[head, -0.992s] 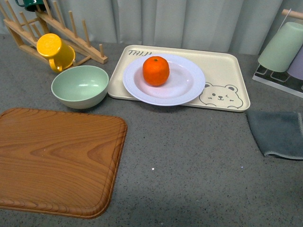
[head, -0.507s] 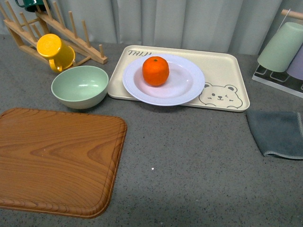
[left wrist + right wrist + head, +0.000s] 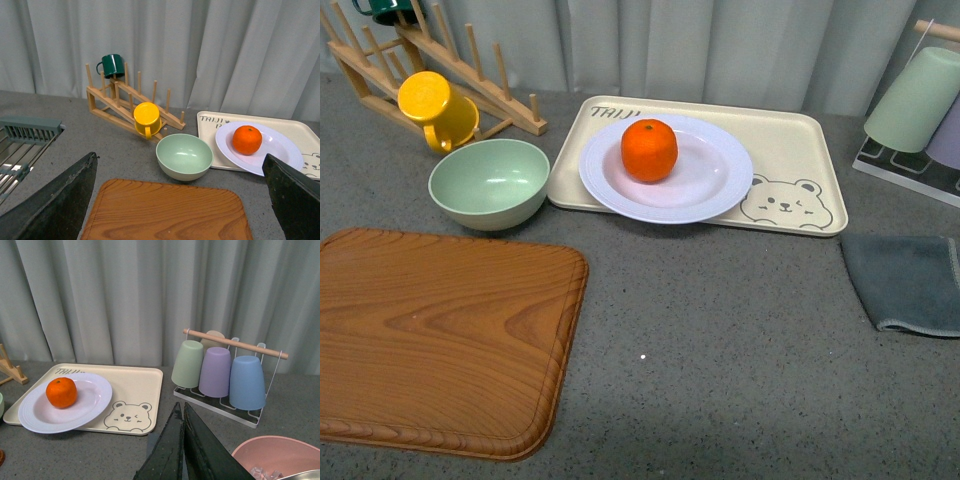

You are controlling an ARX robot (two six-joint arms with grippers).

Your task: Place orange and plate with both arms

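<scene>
In the front view, the orange (image 3: pixel 649 150) is seen resting on the plate (image 3: pixel 720 180), which sits on the bear tray (image 3: pixel 800 150) untouched; no arm is in view, so nothing is judged begun. In the left wrist view, the left hand (image 3: pixel 180 200) is spread wide and empty above the bench (image 3: pixel 60 150), well apart from the plate. In the right wrist view, the right hand (image 3: pixel 182 450) is pressed closed on nothing.

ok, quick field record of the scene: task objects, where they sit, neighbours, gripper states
orange: orange rests on the plate, off-centre toward the bowl side
plate: on the bear tray, near edge overhanging the tray rim
bowl: pale green bowl beside the tray, looks empty
board: wooden cutting board in the near foreground
rack: wooden peg rack with yellow mug
cloth: grey cloth on the counter
left gripper: left gripper open, holding nothing
right gripper: right gripper shut, holding nothing
</scene>
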